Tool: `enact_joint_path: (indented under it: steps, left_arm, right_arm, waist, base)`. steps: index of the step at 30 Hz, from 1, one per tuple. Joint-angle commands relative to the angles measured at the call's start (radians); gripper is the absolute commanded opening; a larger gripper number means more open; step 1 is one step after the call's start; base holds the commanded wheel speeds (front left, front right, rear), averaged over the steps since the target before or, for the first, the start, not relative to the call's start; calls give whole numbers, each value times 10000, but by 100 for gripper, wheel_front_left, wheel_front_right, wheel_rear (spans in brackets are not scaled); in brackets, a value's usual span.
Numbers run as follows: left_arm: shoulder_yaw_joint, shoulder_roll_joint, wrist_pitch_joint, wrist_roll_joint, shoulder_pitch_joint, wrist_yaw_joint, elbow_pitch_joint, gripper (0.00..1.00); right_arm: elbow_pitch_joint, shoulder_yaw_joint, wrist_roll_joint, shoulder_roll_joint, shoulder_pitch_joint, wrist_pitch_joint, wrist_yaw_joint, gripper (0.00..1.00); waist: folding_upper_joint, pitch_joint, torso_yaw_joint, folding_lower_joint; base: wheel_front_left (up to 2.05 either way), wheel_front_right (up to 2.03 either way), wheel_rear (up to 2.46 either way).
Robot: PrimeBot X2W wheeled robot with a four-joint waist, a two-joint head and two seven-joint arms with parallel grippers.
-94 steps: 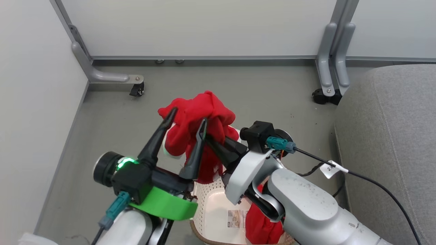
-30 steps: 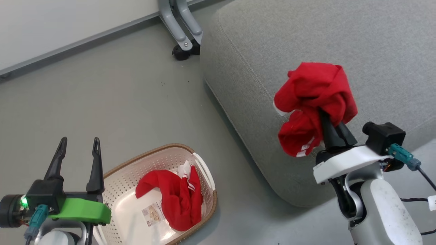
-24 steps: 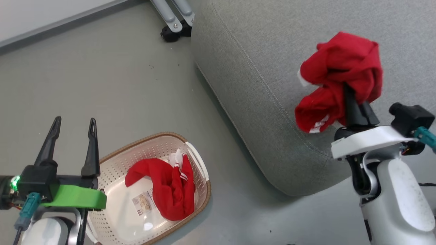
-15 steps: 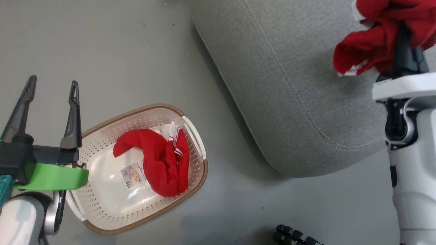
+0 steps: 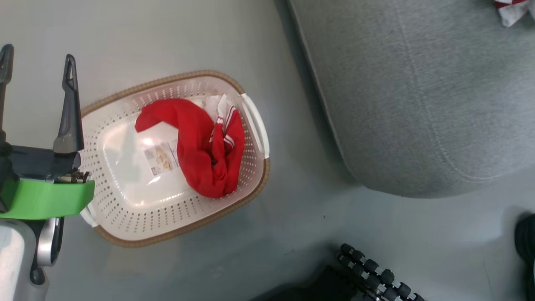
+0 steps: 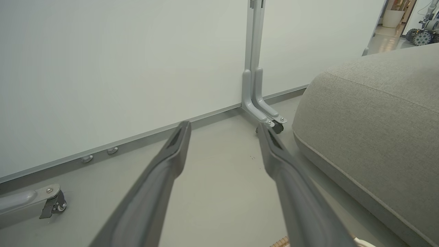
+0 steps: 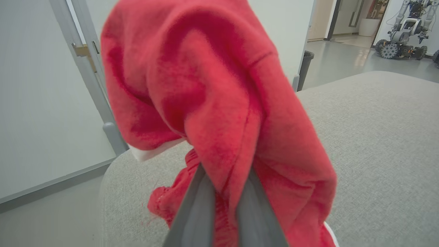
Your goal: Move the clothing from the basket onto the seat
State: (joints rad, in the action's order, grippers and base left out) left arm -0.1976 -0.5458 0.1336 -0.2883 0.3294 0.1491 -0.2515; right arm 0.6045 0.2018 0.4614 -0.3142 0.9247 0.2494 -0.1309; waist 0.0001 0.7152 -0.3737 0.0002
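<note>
A red piece of clothing [image 5: 196, 146] with white stripes lies in the cream basket [image 5: 175, 234] on the floor, beside a paper label. My left gripper [image 5: 37, 54] stands open and empty at the basket's left end; in the left wrist view this gripper [image 6: 223, 127] points over the floor towards a white partition. My right gripper [image 7: 224, 192] is shut on a second red garment [image 7: 205, 85], which hangs bunched over its fingers above the grey seat [image 7: 377, 137]. A red and white scrap of that garment [image 5: 512, 8] shows above the seat [image 5: 418, 96].
The seat's rounded corner lies just right of the basket. A white partition on castered metal feet [image 6: 260, 106] stands behind the floor. Black rollers of the robot's base [image 5: 372, 271] show at the bottom. Another robot [image 7: 401, 31] stands far off in the right wrist view.
The head camera has swung down, so the whole picture has shifted. My right gripper has carried the red garment over the seat and out past the top right. The left gripper stays open.
</note>
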Motion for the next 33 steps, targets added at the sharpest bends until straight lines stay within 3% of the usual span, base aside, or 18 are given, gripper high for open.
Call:
enact_joint_path:
  steps: [1,5,6,7,8,16,23,33]
  left_arm:
    - [23,-90,13,104,209,-13,-28,100]
    - [20,-142,44,120,271,-18,-8,100]
    - [14,-139,53,108,269,-13,17,100]
    - [7,-138,62,99,271,-9,37,100]
    - [-1,-128,83,86,265,1,81,100]
    - [-245,171,338,-62,110,-37,560,100]
    - [-581,544,629,-204,-102,-70,1214,100]
    - [-685,1115,995,-544,-708,172,2095,100]
  right_arm:
    - [319,24,75,-122,178,59,3,0]
    - [1347,-1,48,-209,380,117,3,0]
    - [1535,-19,10,-199,415,130,3,41]
    - [1683,-12,-23,-209,419,148,3,94]
    - [1819,-8,-73,-182,383,161,3,100]
    - [971,354,-626,336,-931,158,3,100]
    - [-614,620,-1047,898,-2811,159,3,100]
    - [-3004,191,-1680,1780,-5106,160,3,100]
  waist:
    - [-1,679,519,-2]
    - [-1,832,550,-2]
    - [-1,838,544,-2]
    - [-1,832,539,-2]
    - [-1,796,526,-2]
    - [-1,36,534,-2]
    - [-1,-1063,690,-2]
    - [-1,-2580,920,-2]
  base:
    - [0,0,0]
    - [0,0,0]
    - [0,0,0]
    - [0,0,0]
    - [0,0,0]
    - [0,0,0]
    - [0,0,0]
    - [0,0,0]
